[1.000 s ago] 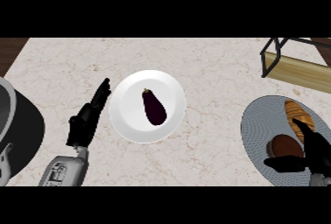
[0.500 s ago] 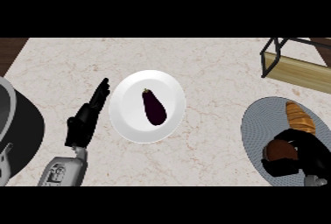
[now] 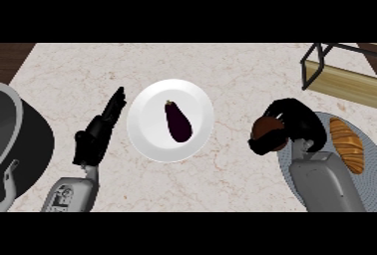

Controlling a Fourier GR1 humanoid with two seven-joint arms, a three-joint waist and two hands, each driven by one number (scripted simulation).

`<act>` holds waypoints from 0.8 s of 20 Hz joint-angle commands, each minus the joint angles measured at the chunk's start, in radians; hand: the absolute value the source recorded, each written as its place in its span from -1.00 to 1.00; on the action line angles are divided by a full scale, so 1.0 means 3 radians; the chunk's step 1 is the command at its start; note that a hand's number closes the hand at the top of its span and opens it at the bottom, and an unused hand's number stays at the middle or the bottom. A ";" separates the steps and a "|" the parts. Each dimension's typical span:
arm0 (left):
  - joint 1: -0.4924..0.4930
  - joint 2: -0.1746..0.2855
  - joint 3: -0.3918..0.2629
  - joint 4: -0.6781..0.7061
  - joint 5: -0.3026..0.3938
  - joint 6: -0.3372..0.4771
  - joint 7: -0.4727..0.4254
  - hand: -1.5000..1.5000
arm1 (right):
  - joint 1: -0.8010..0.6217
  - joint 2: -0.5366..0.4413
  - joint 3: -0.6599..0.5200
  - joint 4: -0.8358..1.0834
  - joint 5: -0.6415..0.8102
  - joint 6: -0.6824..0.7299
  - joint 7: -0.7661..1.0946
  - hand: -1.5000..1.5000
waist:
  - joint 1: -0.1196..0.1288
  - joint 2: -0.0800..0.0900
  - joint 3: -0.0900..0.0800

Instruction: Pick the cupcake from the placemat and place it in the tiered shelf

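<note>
One cupcake [image 3: 265,133] in curled right hand [image 3: 300,127] fingers [image 3: 283,106]; left hand [image 3: 92,142] fingers [image 3: 114,105] straight; one eggplant [image 3: 177,121].

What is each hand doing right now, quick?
Left hand: open, fingers straight, holding nothing.
Right hand: closed around the cupcake.

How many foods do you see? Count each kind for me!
Purple eggplant on the white round plate: 1
Brown cupcake held in the right hand: 1
Golden croissant on the grey round placemat: 1
Total: 3
</note>
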 commanded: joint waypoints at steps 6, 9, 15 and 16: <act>0.0107 0.0014 0.0028 -0.0022 -0.0001 -0.0014 -0.0037 0.00 | -0.0458 0.0405 -0.0313 -0.0539 -0.0125 -0.0498 0.0131 1.00 | -0.0075 -0.0022 0.0001; 0.0055 0.0001 0.0037 -0.0044 -0.0035 0.0038 0.0033 0.00 | -0.0711 0.0335 -0.0426 -0.0680 -0.0059 -0.0560 0.0190 1.00 | -0.0064 -0.0015 0.0001; 0.0008 -0.0012 0.0050 0.0000 -0.0006 -0.0008 0.0040 0.00 | -0.0932 0.0099 -0.0585 -0.1097 0.0098 -0.0371 0.0512 1.00 | -0.0068 -0.0012 0.0001; 0.0144 -0.0083 -0.0087 -0.0226 -0.0095 0.0062 0.0121 0.00 | -0.1221 0.0049 -0.0728 -0.1013 0.0110 -0.0318 0.0708 1.00 | -0.0048 -0.0019 0.0001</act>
